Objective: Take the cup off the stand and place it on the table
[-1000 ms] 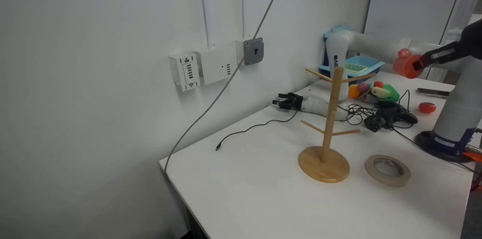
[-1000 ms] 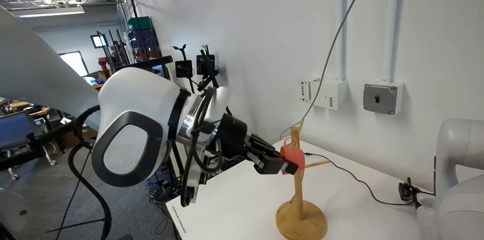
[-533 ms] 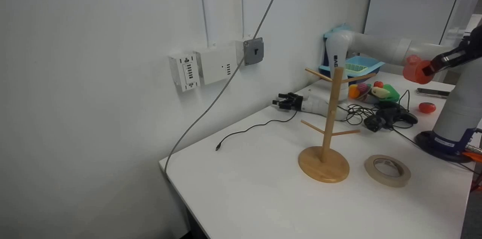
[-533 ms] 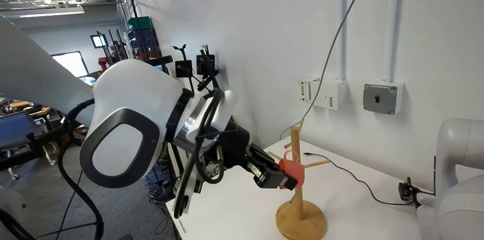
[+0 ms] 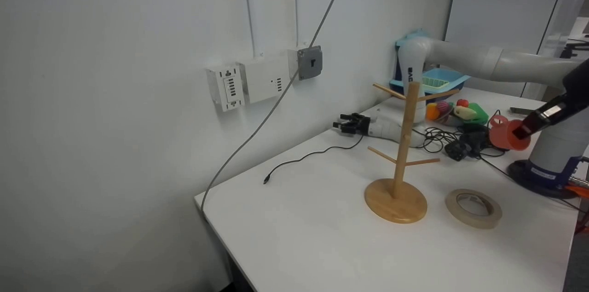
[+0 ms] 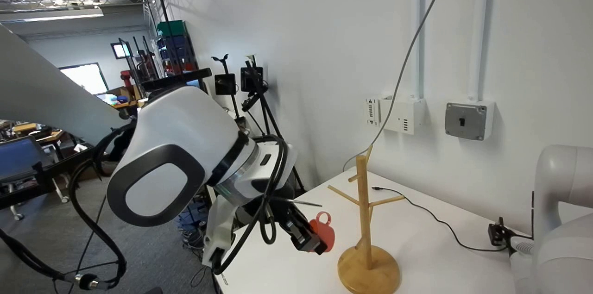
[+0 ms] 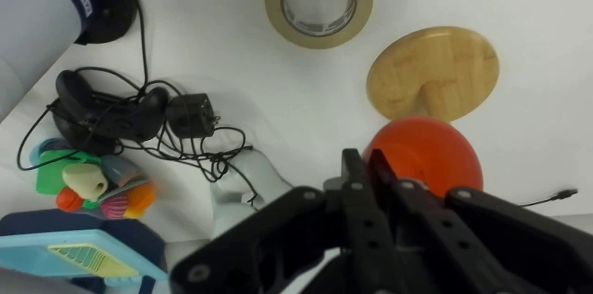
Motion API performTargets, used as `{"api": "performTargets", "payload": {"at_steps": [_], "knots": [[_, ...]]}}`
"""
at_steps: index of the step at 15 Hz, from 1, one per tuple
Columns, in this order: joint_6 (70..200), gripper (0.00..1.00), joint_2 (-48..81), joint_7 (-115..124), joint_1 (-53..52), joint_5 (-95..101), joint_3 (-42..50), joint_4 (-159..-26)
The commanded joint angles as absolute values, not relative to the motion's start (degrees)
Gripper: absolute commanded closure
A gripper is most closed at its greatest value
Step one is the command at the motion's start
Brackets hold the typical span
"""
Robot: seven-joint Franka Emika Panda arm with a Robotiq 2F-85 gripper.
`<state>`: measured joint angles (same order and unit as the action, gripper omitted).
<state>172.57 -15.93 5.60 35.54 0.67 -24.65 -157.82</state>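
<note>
One red cup (image 6: 325,234), held by end effector (image 7: 366,157), off stand (image 6: 364,222)

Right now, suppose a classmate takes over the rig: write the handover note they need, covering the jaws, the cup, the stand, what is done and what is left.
Jaws: shut on the wall of the cup.
Cup: held tilted, apart from the stand and seemingly in the air above the table.
Stand: upright on the table, with a tape roll lying beside its base.
Done: cup is off the stand.
Left: lower the cup onto the table, probably levelling it first, then open the jaws and back away, keeping clear of the pegs.
</note>
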Motion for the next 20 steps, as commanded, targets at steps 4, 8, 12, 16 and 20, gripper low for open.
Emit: {"api": "performTargets", "payload": {"at_steps": [4,8,12,16,20], "knots": [[161.03,0.98,-15.56,3.81,14.0,-0.4,-6.89,-157.6],[156.46,0.98,-14.43,3.84,7.69,-2.01,-2.53,-157.4],[157.3,0.98,-9.57,2.97,3.44,-5.59,-0.37,-155.6],[157.44,0.93,-9.14,4.33,2.39,-5.56,-0.59,-156.15],[157.46,0.93,-6.32,4.11,1.55,-6.24,-0.61,-154.29]]}}
